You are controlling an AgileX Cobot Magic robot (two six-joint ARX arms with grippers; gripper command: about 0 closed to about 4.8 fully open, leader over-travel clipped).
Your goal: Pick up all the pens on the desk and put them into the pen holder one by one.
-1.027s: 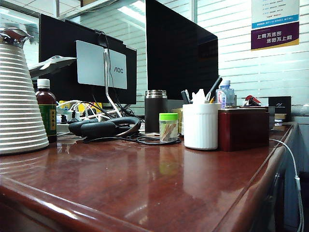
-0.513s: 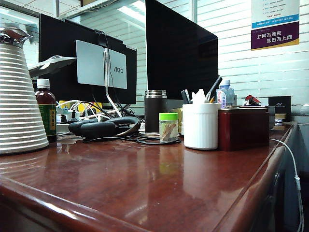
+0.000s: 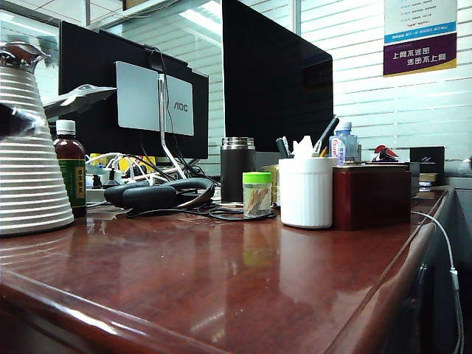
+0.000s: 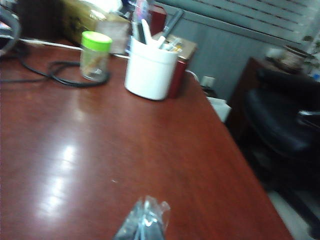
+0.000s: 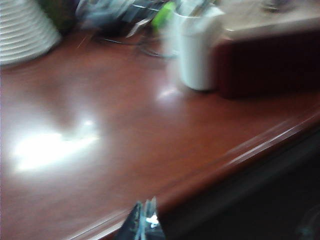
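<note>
Judging by the bare table (image 3: pixel 221 280), I count the job finished: no pens lie loose, and several pens (image 3: pixel 324 136) stand in the white ribbed pen holder (image 3: pixel 306 193) beside the dark red box (image 3: pixel 371 195). My left end effector (image 4: pixel 145 227) and right end effector (image 5: pixel 144 225) are both closed, empty, well back from it.

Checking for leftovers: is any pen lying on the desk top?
No, the desk shows bare wood; the pens stand in the pen holder.
</note>
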